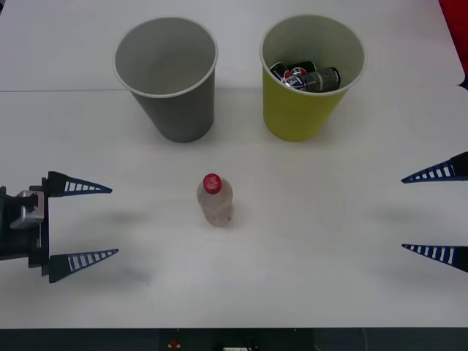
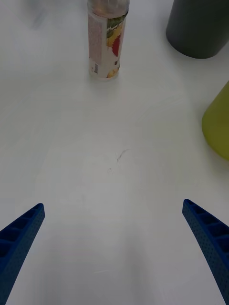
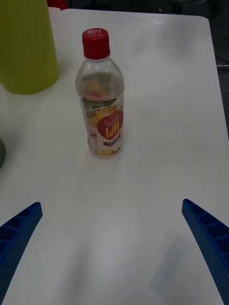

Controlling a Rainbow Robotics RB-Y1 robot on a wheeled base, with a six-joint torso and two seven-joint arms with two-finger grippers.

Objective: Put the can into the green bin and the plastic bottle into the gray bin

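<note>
Left gripper point(image 1: 80, 222) at the left edge of the front view, low over the white counter point(image 1: 329, 241), its 2 blue ribbed fingers point(image 1: 79, 188) spread wide and released, grasping nothing. In the left wrist view, same fingers point(image 3: 18, 233) at the 2 lower corners, parted, with bare counter point(image 3: 157, 157) between them.

Gray bin point(image 1: 168, 77) toward the far left of centre, upright, mouth open, pale inside. In the right wrist view, gray bin point(image 2: 200, 28) at a corner, well apart from the fingers.

Plastic bottle point(image 1: 214, 199) standing upright on the counter near the middle, nearer the robot than both bins, between the 2 grippers and well apart from each. Not in either bin. Red cap on top, clear body; in the left wrist view, plastic bottle point(image 3: 100, 100) facing the open fingers, its label printed red and yellow. In the right wrist view, plastic bottle point(image 2: 107, 40) seen from its other side, cap cut off by the edge.

Green bin point(image 1: 307, 80) just right of the gray bin, upright, not touching it. Inside it, 2 dark cans point(image 1: 306, 77) lying on their sides. Green bin point(image 3: 26, 45) also beside the bottle in the left wrist view, and green bin point(image 2: 217, 124) at the edge of the right wrist view.

Right gripper point(image 1: 437, 214) at the right edge of the front view, fingers point(image 1: 431, 174) spread wide, released, grasping nothing; fingers point(image 2: 210, 238) parted over bare counter point(image 2: 114, 190) in the right wrist view.
</note>
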